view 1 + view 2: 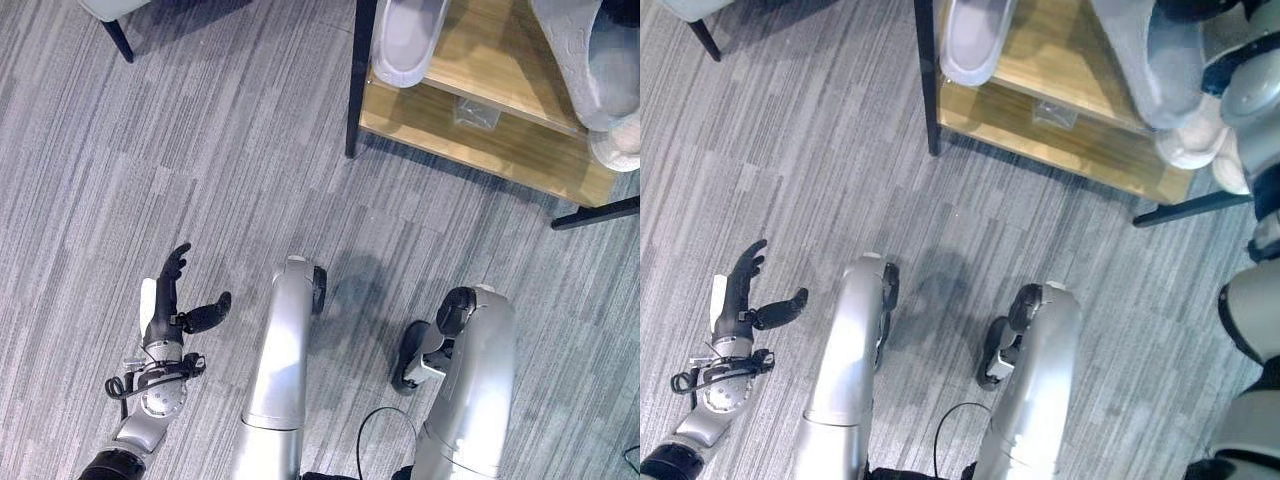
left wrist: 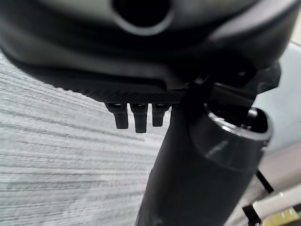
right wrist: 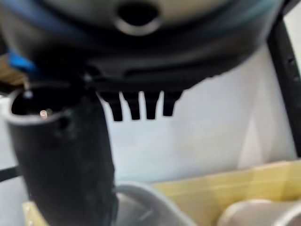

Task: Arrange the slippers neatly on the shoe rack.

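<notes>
Your left hand [image 1: 172,300] hangs open over striped grey carpet [image 1: 150,150]. Your right hand [image 3: 136,101] holds nothing, fingers straight, above the wooden shoe rack [image 1: 500,150]. Its shelves carry smooth grey slippers [image 1: 408,40].

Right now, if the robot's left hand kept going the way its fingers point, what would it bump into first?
Probably nothing: the left hand is open above the grey carpet, fingers pointing forward; that way looks free, though depth is unclear.

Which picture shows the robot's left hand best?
The left eye view: the left hand hangs open over the carpet, fingers and thumb spread. The right eye view shows it too, nearer the edge. Its own wrist view gives just the thumb and fingertips from close up.
</notes>
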{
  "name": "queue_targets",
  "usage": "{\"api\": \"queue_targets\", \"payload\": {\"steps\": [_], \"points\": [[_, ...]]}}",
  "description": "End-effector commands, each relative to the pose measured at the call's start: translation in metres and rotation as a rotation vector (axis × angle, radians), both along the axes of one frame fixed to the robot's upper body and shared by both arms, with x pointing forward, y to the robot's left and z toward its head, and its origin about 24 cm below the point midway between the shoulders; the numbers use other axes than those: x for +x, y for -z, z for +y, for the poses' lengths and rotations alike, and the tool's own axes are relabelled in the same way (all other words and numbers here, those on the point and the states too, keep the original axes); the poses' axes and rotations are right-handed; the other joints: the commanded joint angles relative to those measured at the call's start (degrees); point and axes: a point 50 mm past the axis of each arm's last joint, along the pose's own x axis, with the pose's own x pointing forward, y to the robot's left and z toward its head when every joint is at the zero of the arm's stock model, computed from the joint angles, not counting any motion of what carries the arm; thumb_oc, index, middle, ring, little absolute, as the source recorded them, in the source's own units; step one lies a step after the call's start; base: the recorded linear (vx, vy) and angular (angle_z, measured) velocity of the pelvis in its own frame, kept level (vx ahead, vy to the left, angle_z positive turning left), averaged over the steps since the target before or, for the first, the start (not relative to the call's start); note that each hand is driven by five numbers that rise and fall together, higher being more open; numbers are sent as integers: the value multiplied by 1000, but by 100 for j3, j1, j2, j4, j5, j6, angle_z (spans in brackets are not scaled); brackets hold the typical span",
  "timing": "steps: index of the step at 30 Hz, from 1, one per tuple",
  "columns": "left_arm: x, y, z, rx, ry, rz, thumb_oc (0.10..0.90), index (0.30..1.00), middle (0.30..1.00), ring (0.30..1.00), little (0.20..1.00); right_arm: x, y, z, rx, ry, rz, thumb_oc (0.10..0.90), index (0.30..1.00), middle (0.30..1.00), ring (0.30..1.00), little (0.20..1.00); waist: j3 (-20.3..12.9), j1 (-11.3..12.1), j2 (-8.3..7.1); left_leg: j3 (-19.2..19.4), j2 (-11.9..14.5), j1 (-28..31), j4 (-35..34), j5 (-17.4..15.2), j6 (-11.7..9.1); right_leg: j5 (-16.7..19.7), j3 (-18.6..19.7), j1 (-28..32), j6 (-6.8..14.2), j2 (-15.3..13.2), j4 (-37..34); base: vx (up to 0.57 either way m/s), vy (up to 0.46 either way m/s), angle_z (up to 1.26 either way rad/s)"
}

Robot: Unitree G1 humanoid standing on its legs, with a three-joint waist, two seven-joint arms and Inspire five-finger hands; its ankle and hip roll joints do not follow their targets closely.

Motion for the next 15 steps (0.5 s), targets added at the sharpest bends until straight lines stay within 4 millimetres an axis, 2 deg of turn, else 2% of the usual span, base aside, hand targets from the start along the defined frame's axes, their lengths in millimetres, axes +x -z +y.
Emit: {"api": "queue_targets", "payload": {"steps": [1,6,15], "points": [[-7,-19,5,59,43,-85,800,900,900,900,900,-34,-56,-8,61,39,-236,800,900,900,900,900,-189,221,28,-285,-3,21,-102,-394,137,-486,259,285,-611,-72,98,0,0,0],[-13,-16,3,94,73,-57,800,900,900,900,900,-30,-51,-9,58,56,-204,800,900,900,900,900,-189,238,57,-283,-23,21,-158,-392,129,-478,230,285,-634,-73,37,0,0,0],[-22,-9,-3,90,111,-19,800,900,900,900,900,-28,-49,-10,213,-14,-282,800,900,900,900,900,-189,283,136,-259,-21,21,-222,-370,143,-374,181,285,-616,-78,-78,0,0,0]]}}
